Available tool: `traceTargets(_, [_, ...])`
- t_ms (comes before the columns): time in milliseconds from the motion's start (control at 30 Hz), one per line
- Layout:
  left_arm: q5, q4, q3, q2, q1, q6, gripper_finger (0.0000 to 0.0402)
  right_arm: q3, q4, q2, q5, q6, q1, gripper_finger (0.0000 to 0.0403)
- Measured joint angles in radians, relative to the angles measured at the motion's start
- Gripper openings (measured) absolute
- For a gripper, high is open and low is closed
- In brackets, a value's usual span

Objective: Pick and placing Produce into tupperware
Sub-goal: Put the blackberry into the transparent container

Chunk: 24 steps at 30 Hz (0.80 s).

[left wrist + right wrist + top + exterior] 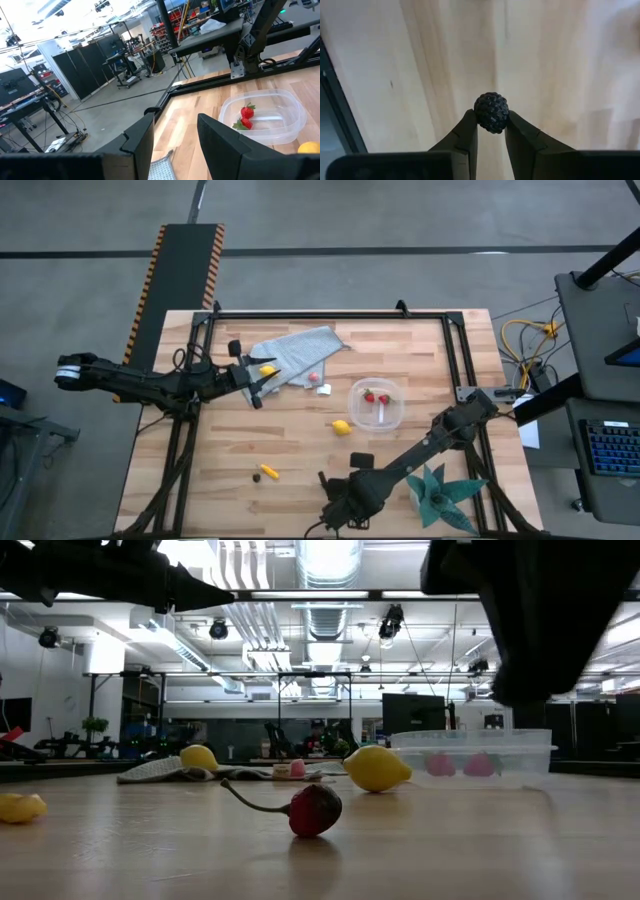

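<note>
High view: my two arms over the wooden table [300,440].
My left gripper [262,385] hovers part-open beside the cloth [300,350]; the tupperware [376,404] holds two strawberries [376,397]; my right gripper [491,131] pinches a dark berry [491,112].

A: Low view: both arms cut off at top edge, but we can see both grippers there

B: Agreed. High view: pinkish bit [314,377] on the cloth [296,348] is too small for us to ID
</note>
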Motion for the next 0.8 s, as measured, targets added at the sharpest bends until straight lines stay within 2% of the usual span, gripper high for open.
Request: traceTargets(800, [0.0, 0.0, 0.0, 0.0, 0.0, 0.0, 0.0137, 0.0, -0.156, -0.23, 0.165, -0.029, -0.073, 0.006])
